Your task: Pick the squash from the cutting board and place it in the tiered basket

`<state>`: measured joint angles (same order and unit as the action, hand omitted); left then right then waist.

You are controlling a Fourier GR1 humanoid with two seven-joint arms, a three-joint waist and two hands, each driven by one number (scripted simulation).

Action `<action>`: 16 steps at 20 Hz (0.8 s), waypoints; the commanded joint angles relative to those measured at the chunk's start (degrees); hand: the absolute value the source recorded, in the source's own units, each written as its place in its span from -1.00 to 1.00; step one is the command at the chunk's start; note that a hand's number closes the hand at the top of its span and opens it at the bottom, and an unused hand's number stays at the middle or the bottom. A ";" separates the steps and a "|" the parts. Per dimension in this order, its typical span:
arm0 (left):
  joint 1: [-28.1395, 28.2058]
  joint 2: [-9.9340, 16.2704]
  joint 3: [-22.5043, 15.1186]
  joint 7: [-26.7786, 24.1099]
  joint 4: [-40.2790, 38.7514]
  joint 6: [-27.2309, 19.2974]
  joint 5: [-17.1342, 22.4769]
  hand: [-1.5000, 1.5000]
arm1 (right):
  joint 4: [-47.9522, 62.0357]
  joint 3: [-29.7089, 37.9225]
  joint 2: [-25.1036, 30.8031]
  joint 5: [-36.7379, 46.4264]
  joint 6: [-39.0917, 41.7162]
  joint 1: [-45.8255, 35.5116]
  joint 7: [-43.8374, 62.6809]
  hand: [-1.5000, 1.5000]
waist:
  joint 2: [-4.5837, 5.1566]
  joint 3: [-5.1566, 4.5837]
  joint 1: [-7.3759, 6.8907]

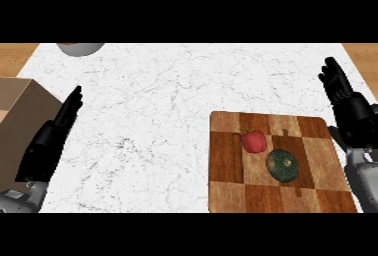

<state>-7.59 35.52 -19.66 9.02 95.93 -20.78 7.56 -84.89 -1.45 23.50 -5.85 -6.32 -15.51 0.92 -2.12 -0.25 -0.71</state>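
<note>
Left hand (53,134) sits at the left side of the marble surface (170,100), fingers straight and together, pointing up and away, holding nothing. It's seen edge-on, so the palm side is hard to make out, and its grey forearm is cut off at the bottom corner. Right behind it there's a brown box-like thing running off the left edge, can't tell what it is. Up top, a grey bowl-ish object (80,48) is mostly cut off by the upper edge, only its lower rim shows.

Moving right, the wooden checkered cutting board (273,162) lies on the surface near the lower right. On it there's a red bell pepper (254,141), and just beside that, lower and to the right, the dark green squash (282,165), round, with a little pale stem spot. The two look close, maybe touching, can't say for sure.

Right hand (347,102) is at the far right edge just past the board, fingers open and pointing up, nothing in it. Part of it and the forearm run out of view. Brown box-like thing only partly visible, at the left edge.
</note>
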 commanded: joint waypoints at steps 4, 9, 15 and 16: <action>8.52 -8.14 0.53 -2.48 -5.11 -5.33 1.38 0.00 | -6.63 7.68 5.41 -7.50 8.17 -1.44 -7.15 1.00 | 2.00 0.22 1.10; 13.33 -13.73 -0.39 -4.45 -7.93 -6.41 4.64 0.00 | 0.67 18.08 -0.48 -7.93 -8.08 5.36 -1.01 -1.00 | 2.08 0.22 3.01; 11.39 -14.17 2.65 -5.87 -11.65 -2.29 6.94 0.00 | -8.13 24.23 -0.37 -18.65 5.51 15.87 -11.67 -1.00 | 1.92 0.27 1.92; 12.15 -17.93 -0.56 -8.53 -14.25 -4.65 2.89 0.00 | -9.17 22.76 -0.81 -17.06 4.54 14.76 -9.77 -1.00 | 2.03 0.24 1.31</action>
<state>4.29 20.49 -19.23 1.76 85.21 -25.35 12.01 -91.28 18.68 22.86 -19.46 -5.51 -5.92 -8.49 -0.64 -0.60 0.99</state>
